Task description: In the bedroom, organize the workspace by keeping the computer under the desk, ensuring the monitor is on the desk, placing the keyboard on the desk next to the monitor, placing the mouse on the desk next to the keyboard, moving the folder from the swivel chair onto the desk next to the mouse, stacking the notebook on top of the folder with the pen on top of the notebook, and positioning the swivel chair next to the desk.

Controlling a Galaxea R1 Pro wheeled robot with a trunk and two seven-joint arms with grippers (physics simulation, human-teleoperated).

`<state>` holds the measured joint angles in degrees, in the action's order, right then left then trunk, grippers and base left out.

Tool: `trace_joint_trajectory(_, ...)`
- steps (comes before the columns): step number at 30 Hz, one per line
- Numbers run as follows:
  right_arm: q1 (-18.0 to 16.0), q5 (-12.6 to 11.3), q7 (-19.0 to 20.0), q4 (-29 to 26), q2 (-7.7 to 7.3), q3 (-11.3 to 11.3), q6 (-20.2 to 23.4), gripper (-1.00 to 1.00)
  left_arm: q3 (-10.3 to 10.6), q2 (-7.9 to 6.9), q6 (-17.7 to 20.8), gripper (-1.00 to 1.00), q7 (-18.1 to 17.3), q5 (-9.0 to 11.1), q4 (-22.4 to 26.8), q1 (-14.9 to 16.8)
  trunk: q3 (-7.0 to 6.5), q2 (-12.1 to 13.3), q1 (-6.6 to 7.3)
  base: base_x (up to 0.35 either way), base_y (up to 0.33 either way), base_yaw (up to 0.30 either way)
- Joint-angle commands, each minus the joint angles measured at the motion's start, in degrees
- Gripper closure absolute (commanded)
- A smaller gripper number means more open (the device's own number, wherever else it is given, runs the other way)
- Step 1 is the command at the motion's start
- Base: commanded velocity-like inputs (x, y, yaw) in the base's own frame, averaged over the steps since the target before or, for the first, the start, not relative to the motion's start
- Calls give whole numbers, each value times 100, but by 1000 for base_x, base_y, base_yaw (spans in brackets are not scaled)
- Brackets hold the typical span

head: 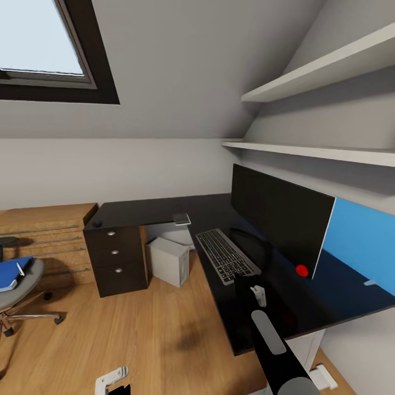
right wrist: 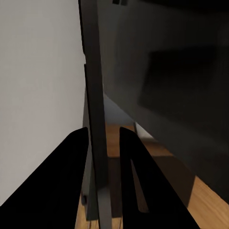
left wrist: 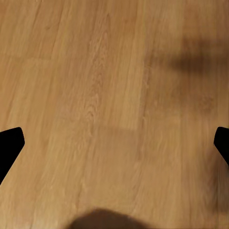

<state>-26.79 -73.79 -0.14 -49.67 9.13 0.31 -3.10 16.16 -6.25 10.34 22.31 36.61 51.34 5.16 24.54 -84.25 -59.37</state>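
Right gripper [right wrist: 103,157] is clamping the keyboard's thin edge; monitor standing beside it; left gripper [left wrist: 114,143] hanging wide open above the floor [left wrist: 95,95].

Head camera high above desk [head: 164,211]

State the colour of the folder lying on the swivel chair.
Bright blue; the folder shows best in the head view, on the grey swivel chair.

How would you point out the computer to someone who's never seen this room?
Find the black L-shaped desk. In the corner under it, on the wooden floor, stands the computer, a plain light grey box. The dark drawer cabinet beside it has round knobs.
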Motion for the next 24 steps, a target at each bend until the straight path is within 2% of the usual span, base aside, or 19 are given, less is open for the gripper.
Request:
trace_joint_trajectory(1,-3,-62,5,-1,4,4,-24,100,28,-8,-37,-100,48,39,13,4,7,-3,-2,244,0,0)
trace_joint_trajectory(5,-2,-65,5,0,5,4,-24,100,28,-8,-309,-100,40,39,9,4,7,-3,-2,248,12,0)
trace_joint_trajectory(11,-3,-65,5,1,8,4,-30,100,28,-8,-401,-100,37,40,8,3,7,-3,-2,277,34,0)
trace_joint_trajectory(18,-4,-78,-173,27,16,4,-36,100,28,-8,-410,-100,37,47,8,3,7,-3,-2,55,3,0)
trace_joint_trajectory(24,-7,-433,-249,108,24,6,-30,100,28,-5,-410,-100,42,47,8,3,7,-3,-2,2,0,0)
